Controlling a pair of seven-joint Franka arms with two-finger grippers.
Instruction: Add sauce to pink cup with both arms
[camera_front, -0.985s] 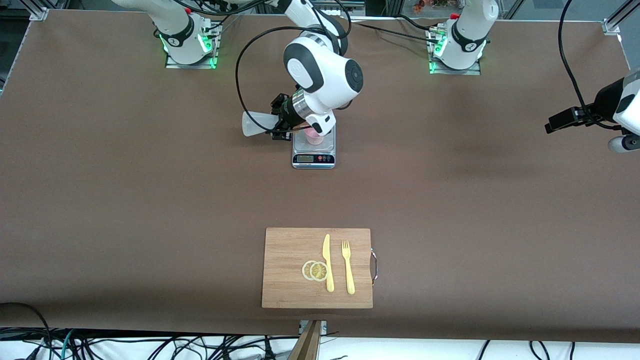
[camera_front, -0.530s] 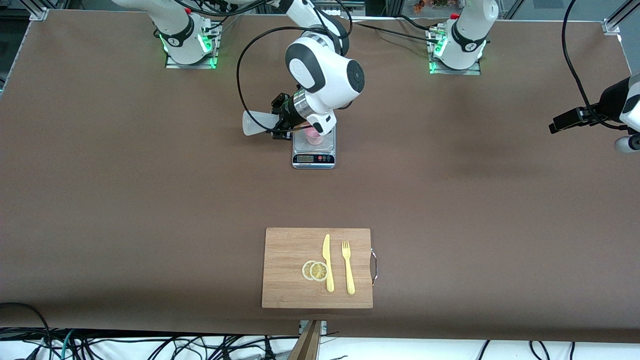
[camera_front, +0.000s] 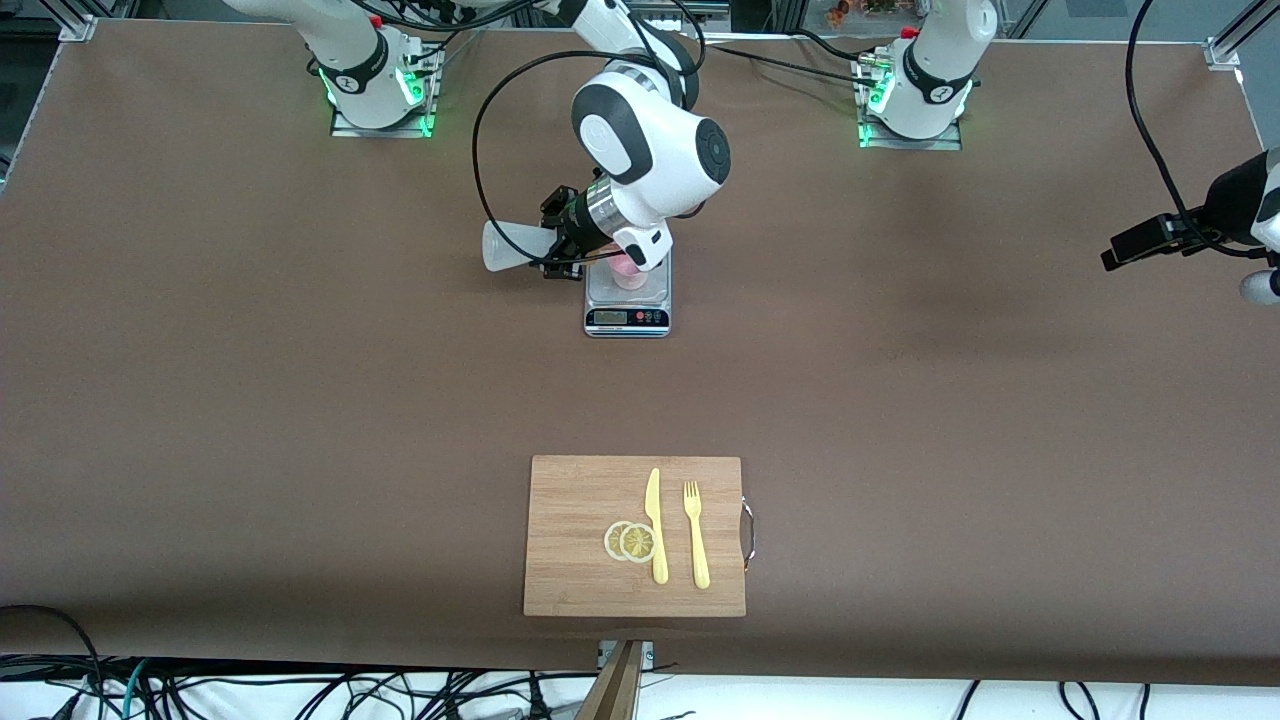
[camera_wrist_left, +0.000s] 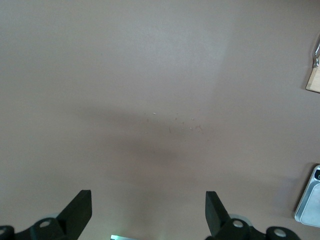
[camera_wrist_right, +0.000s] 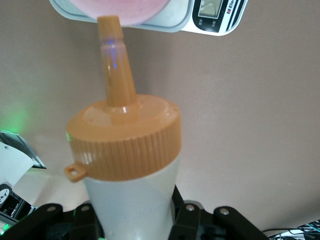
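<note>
The brown, matte table (camera_front: 250, 400) has a slightly felt-like, even surface. Toward the right arm's end of it, the sauce bottle (camera_front: 510, 247) is tipped on its side in the air: a translucent whitish plastic cylinder with a ribbed orange screw cap (camera_wrist_right: 125, 145) and a long tapered orange nozzle (camera_wrist_right: 114, 60). The right gripper (camera_front: 565, 243) is clamped tight around the bottle's body, its black fingers (camera_wrist_right: 192, 220) pressing the soft plastic on both sides. The nozzle tip points at the round rim of the pink cup (camera_front: 628, 268), a small pale pink smooth plastic tumbler; whether the tip touches the rim cannot be told. What is in the cup cannot be made out.

The cup stands on a small kitchen scale (camera_front: 627, 300) with a brushed metal platform and a dark display strip, at the middle of the table near the robots' bases.

Nearer to the front camera lies a rectangular bamboo cutting board (camera_front: 570, 500) with a metal handle at one end. On it rest two thin round lemon slices (camera_front: 630, 541), overlapping, a pale yellow plastic knife (camera_front: 655, 525) and a matching fork (camera_front: 695, 535), side by side.

At the left arm's end, the left gripper (camera_wrist_left: 147, 212) waits over bare table, its two black fingers (camera_wrist_left: 77, 212) spread wide and holding nothing.
</note>
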